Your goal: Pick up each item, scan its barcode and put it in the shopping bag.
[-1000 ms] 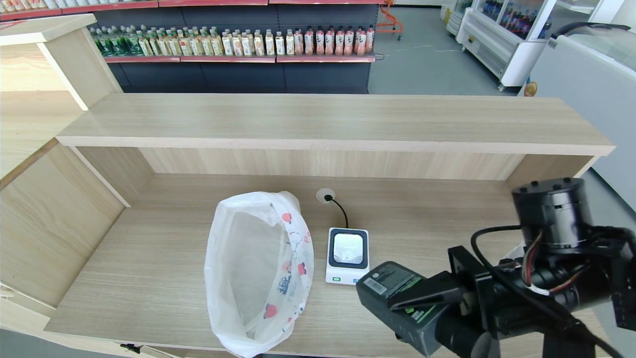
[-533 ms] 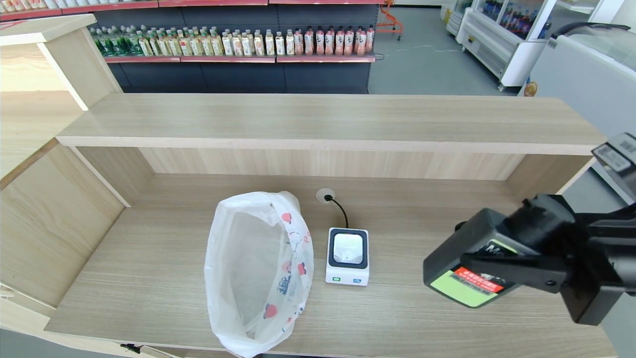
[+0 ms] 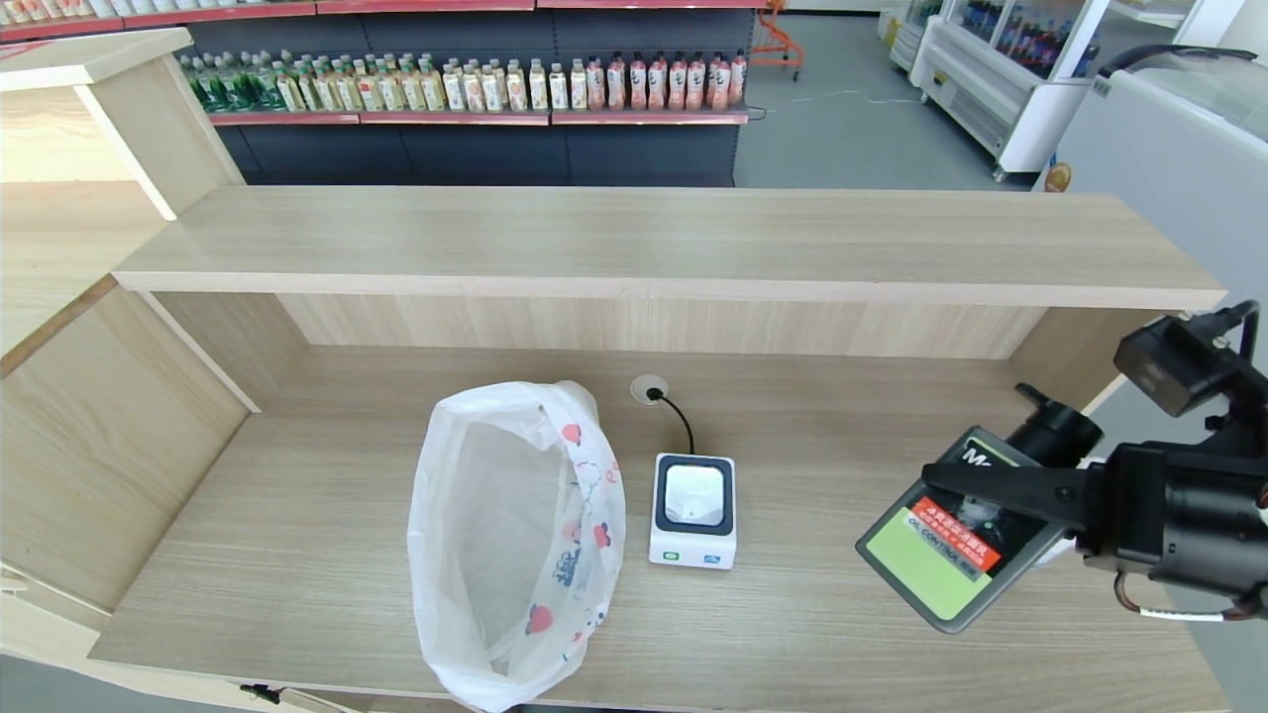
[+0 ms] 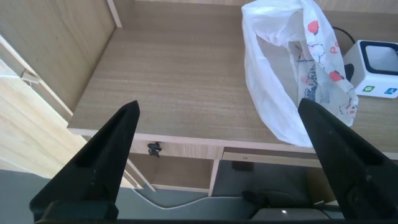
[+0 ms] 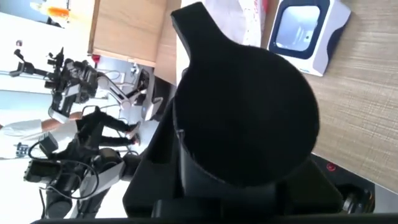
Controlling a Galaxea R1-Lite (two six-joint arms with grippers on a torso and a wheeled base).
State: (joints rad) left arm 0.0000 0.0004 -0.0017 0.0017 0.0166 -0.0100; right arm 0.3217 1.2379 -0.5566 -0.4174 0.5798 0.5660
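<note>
A black bottle (image 3: 926, 569) is held tight in the right gripper (image 3: 951, 495). It is up in the air over the counter (image 3: 297, 555), to the right of the scanner (image 3: 693, 510) and well apart from it. The bottle is tilted. Its green and red label is turned up, and its cap is pointed away from the scanner. One finger (image 3: 1001, 487) is laid across the label, and the other is hidden behind the bottle. In the right wrist view the dark bottle (image 5: 242, 124) is seen up close, with the scanner (image 5: 305, 31) past it on the counter (image 5: 367, 106).

The scanner is set flat with its window facing up. A black cable (image 3: 679, 416) is run from its far side into a round hole.

The bag (image 3: 515, 555) is placed just left of the scanner, and its mouth is spread open. It is white with small red shapes printed on it.

The left gripper (image 4: 219, 104) is opened wide, and nothing is held in it. It is off the near edge of the counter (image 4: 174, 81), left of the scanner (image 4: 376, 62), past the bag (image 4: 280, 81).

Far behind the scanner, drinks (image 3: 475, 84) are lined up on a shelf.
</note>
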